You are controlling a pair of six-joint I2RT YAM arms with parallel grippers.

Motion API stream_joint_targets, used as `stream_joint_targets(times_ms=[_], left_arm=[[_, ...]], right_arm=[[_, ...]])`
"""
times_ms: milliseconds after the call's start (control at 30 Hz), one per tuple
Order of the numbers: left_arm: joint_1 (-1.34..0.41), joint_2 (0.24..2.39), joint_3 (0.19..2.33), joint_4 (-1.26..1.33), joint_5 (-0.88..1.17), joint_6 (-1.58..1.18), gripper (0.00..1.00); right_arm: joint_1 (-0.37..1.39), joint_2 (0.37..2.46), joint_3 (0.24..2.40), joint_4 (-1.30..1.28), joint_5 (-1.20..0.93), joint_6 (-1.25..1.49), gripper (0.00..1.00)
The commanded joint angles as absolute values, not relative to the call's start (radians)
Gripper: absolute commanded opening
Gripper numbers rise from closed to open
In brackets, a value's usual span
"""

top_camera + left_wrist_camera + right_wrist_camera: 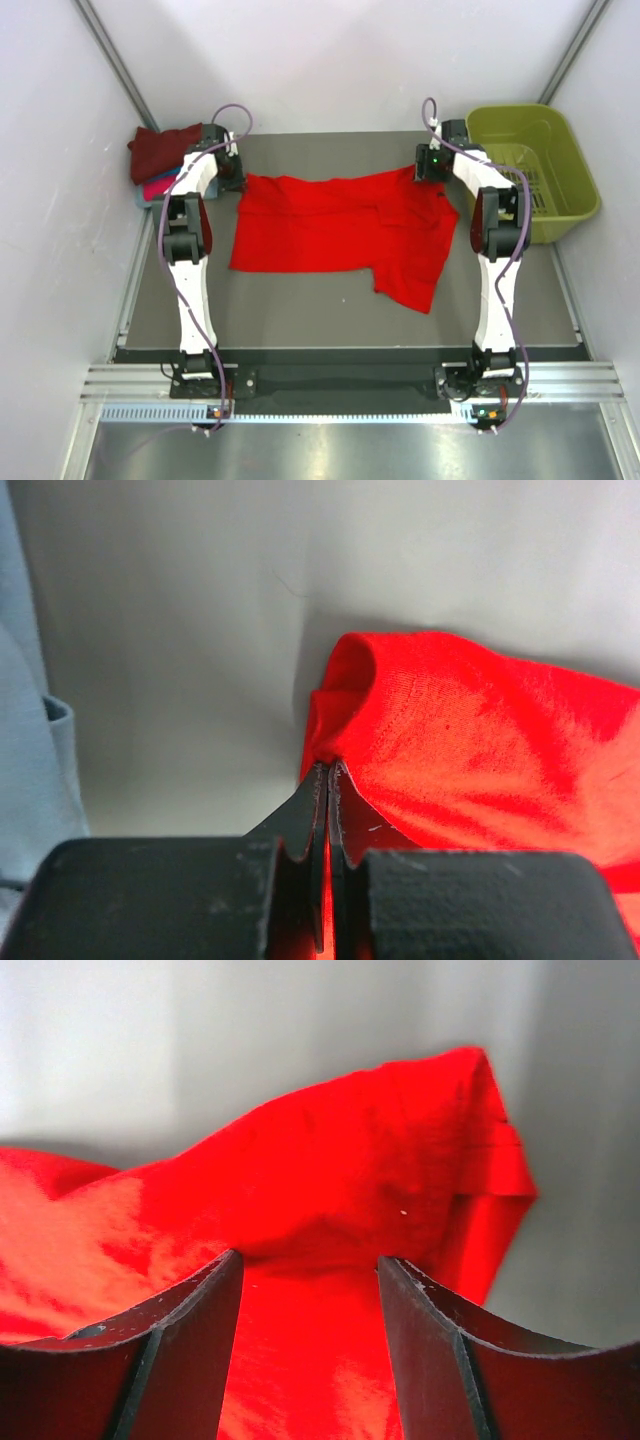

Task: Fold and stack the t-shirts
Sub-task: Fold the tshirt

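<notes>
A bright red t-shirt (340, 230) lies spread across the grey table, with one part folded down at the front right. My left gripper (232, 176) is at its far left corner. In the left wrist view that gripper (328, 768) is shut, pinching the red t-shirt's (480, 740) edge between its tips. My right gripper (432, 170) is at the far right corner. In the right wrist view it (310, 1265) stands open, its fingers (200, 1300) apart with the red cloth (340, 1180) bunched between and beyond them.
A stack of folded shirts sits at the back left, maroon (160, 148) on top with pink (158, 187) under it. Pale blue cloth (25, 730) shows at the left of the left wrist view. An olive-green basket (560, 205) stands at the back right.
</notes>
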State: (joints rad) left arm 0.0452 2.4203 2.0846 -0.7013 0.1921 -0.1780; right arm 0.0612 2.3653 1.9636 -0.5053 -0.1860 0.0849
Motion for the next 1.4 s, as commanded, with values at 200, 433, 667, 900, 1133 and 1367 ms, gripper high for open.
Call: stream_joint_targets(times_ms=[200, 433, 667, 900, 1133, 1367], left_arm=[[0.078, 2.307, 2.003, -0.716, 0.064, -0.150, 0.38], [0.061, 2.191, 2.019, -0.654, 0.185, -0.190, 0.42], [0.017, 2.301, 2.040, -0.644, 0.313, -0.221, 0.42], [0.003, 2.391, 2.057, -0.626, 0.328, -0.224, 0.42], [0.008, 2.456, 2.095, -0.623, 0.261, -0.235, 0.43], [0.005, 2.559, 2.197, -0.591, 0.204, -0.209, 0.44]], right_arm=[[0.031, 2.353, 1.954, -0.509, -0.144, 0.037, 0.61], [0.049, 2.298, 1.934, -0.503, -0.150, 0.031, 0.65], [0.057, 2.276, 1.904, -0.502, -0.150, 0.028, 0.66], [0.057, 2.281, 1.898, -0.503, -0.163, 0.044, 0.66], [0.054, 2.315, 1.908, -0.511, -0.161, 0.080, 0.66], [0.052, 2.404, 2.034, -0.491, -0.143, 0.087, 0.66]])
